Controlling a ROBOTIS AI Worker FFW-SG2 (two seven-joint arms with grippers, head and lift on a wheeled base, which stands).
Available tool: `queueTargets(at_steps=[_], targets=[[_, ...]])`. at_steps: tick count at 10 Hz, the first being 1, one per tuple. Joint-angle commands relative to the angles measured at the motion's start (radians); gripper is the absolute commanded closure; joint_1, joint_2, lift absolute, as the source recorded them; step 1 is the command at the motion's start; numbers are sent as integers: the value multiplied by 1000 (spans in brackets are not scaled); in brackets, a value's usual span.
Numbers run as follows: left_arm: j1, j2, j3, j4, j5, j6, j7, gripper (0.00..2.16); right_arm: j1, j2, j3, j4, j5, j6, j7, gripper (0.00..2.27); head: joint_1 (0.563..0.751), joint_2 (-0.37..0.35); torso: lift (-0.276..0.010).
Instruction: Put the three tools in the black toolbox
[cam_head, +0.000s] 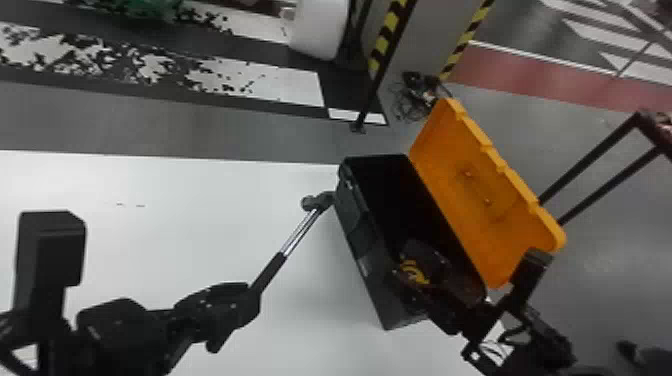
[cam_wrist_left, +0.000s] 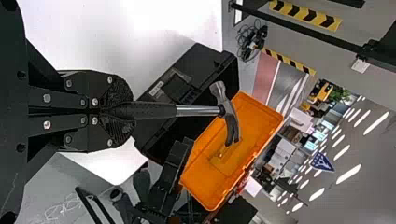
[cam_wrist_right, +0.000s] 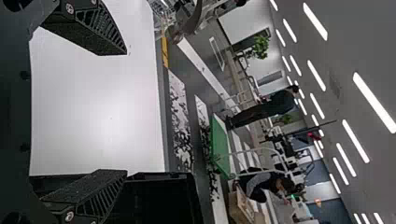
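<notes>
Beside the black, orange-lidded toolbox (cam_head: 357, 220): black-handled claw hammer (cam_wrist_left: 198, 110), clamped in left fingers (cam_wrist_left: 120, 91).
Right fingers (cam_wrist_right: 100, 30): spread wide, empty.
Toolbox interior: apparently a yellow-marked item (cam_head: 414, 272).
Hammer head (cam_head: 316, 201): best raised over the rim.

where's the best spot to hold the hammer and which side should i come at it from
Probably best by the dark handle of the hammer, coming from the end away from the head, with the fingers closing across it, as the left gripper has it. The handle is long and straight, and this grip leaves the wide, clawed head free.
</notes>
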Motion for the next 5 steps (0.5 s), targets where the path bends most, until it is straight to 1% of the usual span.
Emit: queueTargets(at_steps=[1, 2, 3, 5], targets=[[2, 26, -2, 3, -1, -4, 0, 1737, -63, 0, -49, -4, -6, 207, 20, 103, 695, -350, -55], [2, 37, -6, 6, 0, -4, -1, 1737, -112, 0, -83, -9, -19, 361, 33, 103, 695, -350, -55], [2, 47, -9, 9, 5, -11, 0, 1737, -159, -5, -115, -19, -35, 545, 46, 103, 695, -350, -55], [0, 53, -11, 12, 13, -35, 2, 1737, -190, -17, -145, -55, -82, 720, 47, 103, 695, -350, -55]])
